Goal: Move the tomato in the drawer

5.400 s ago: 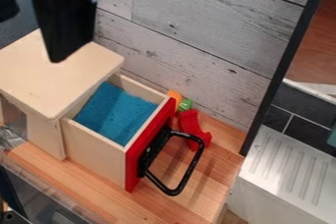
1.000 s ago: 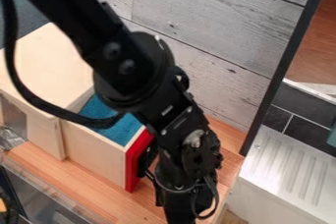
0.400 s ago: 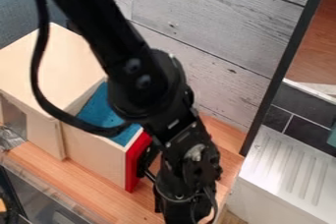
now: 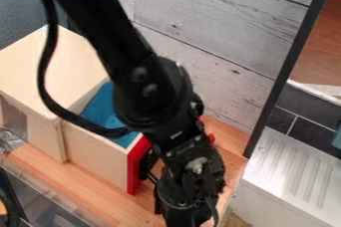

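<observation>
Drawer [image 4: 136,167]: open, left of centre | Gripper [image 4: 185,211]: bottom centre, beyond the drawer front; jaw state, I cannot tell | Tomato: position, I cannot tell | Done: drawer access available; pickup unconfirmed | Remaining, as judged: secure tomato, raise clear of red front, lower onto blue lining [image 4: 100,102], release.

The robot arm [image 4: 110,37] is black, with a thick tubular upper section, a rounded joint bearing round bolt heads, a loose black cable [image 4: 44,74] and what looks like a greyish patch lower down.
</observation>
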